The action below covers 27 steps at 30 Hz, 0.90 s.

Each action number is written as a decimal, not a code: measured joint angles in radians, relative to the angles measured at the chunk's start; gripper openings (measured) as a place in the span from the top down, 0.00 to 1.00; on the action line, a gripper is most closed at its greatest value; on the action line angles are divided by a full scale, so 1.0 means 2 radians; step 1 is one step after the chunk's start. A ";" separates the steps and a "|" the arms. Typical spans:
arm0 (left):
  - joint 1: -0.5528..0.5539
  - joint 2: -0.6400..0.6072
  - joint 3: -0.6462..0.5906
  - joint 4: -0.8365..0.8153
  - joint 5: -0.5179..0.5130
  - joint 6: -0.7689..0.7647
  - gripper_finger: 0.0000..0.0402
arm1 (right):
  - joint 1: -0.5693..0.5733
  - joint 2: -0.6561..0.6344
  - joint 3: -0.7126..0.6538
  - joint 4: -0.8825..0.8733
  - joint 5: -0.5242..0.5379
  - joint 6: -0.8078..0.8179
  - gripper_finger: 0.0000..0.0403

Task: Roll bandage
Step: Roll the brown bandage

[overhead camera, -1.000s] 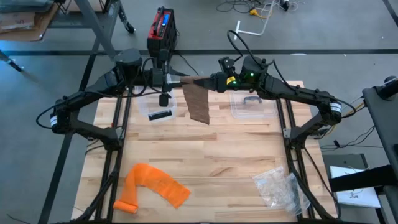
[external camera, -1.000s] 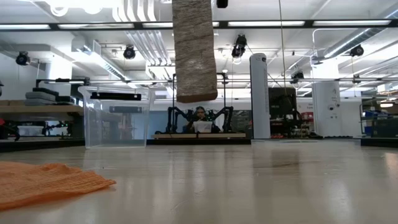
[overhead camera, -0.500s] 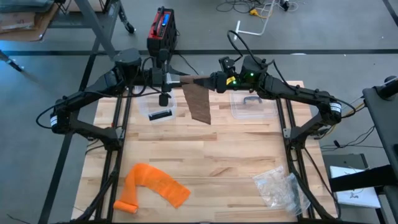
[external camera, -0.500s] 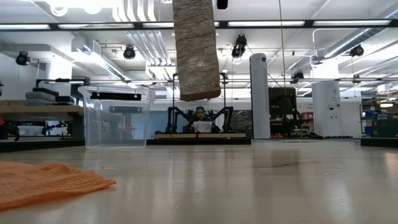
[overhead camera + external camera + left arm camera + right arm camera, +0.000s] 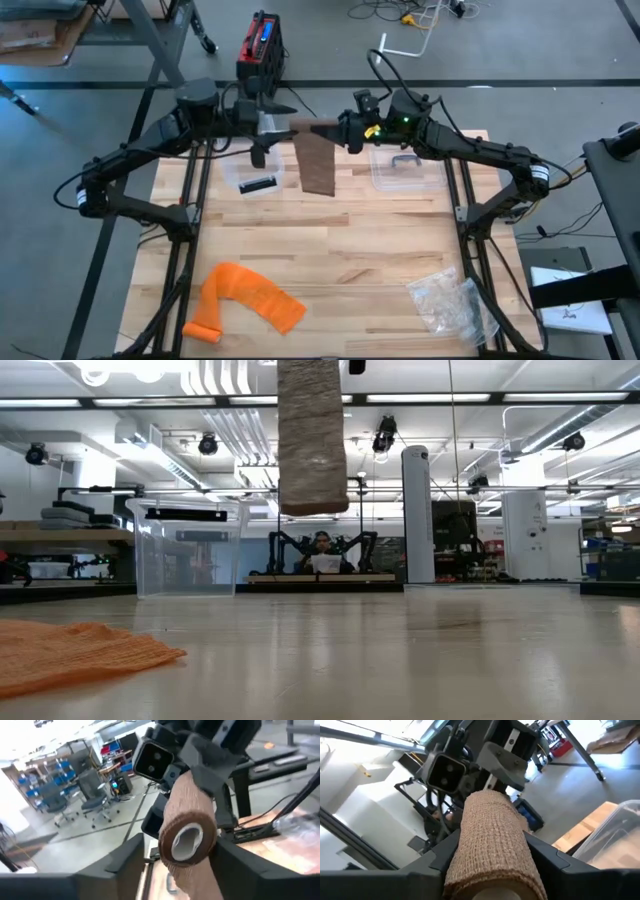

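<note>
Near counter edge: orange mesh cloth (image 5: pixel 243 299) and clear plastic bag (image 5: pixel 448 302) lying on wooden counter (image 5: pixel 330 260). Far end: 2 clear plastic containers (image 5: pixel 401 167) on the counter. Above them, tan elastic bandage roll (image 5: pixel 304 126) held in mid-air between both arms, loose tail (image 5: pixel 318 165) hanging down, clear of the counter. Right claw (image 5: pixel 333 129) clamped on the roll's end, fingers (image 5: pixel 547 855) either side. Left claw (image 5: pixel 272 122) at the opposite end, fingers (image 5: pixel 120 862) spread wide, not gripping the roll.
</note>
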<state>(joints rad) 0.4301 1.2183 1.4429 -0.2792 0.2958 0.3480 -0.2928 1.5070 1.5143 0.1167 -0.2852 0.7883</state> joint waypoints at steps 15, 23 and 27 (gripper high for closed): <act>0.000 0.009 0.000 -0.012 0.070 -0.187 0.23 | 0.000 0.000 0.000 -0.004 -0.001 -0.099 0.60; 0.001 0.011 0.005 0.003 0.070 -0.233 0.28 | 0.000 0.000 0.000 -0.019 -0.001 -0.180 0.60; 0.001 0.011 0.005 -0.004 0.070 -0.243 0.32 | 0.000 0.000 0.000 -0.017 -0.001 -0.208 0.60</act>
<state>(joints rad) 0.4320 1.2411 1.4521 -0.2879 0.4362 -0.1387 -0.2928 1.5070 1.5143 0.0833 -0.2871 0.3718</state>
